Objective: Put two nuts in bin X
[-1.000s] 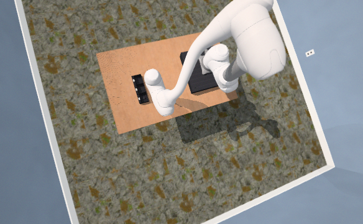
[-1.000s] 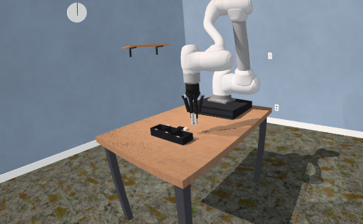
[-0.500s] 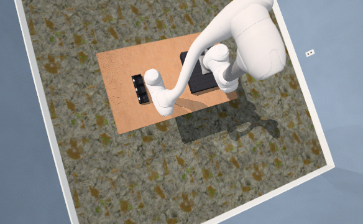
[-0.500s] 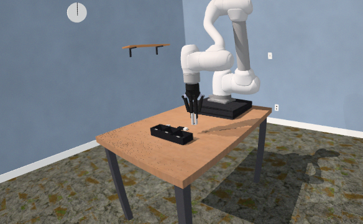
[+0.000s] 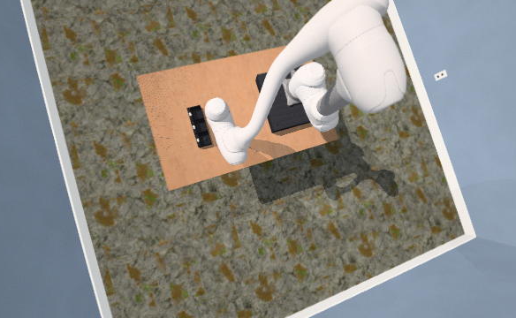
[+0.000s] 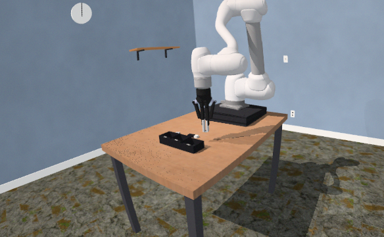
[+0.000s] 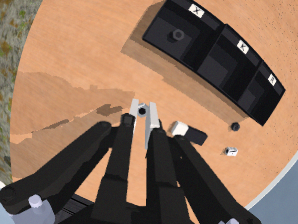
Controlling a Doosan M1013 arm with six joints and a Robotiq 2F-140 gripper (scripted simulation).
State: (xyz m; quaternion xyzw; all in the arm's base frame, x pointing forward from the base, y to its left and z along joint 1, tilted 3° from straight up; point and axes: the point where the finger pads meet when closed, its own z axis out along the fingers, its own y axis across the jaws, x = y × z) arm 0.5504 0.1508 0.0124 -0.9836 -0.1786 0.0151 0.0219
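Note:
My gripper (image 7: 142,110) is shut on a small dark nut (image 7: 141,111), held at the fingertips above the table. In the exterior view the gripper (image 6: 205,129) hangs just behind the right end of the black three-compartment bin row (image 6: 181,141). In the wrist view the bin row (image 7: 214,54) lies ahead, each compartment with a small white tag. The left compartment holds a dark nut (image 7: 178,34). The left tag shows an X. Another dark nut (image 7: 234,125) lies on the table near the row's right end.
A small white piece (image 7: 230,152) and a white-and-dark piece (image 7: 186,131) lie on the table near my fingers. The arm's black base plate (image 6: 239,113) stands at the table's back. In the overhead view the arm hides the gripper beside the bin row (image 5: 199,126).

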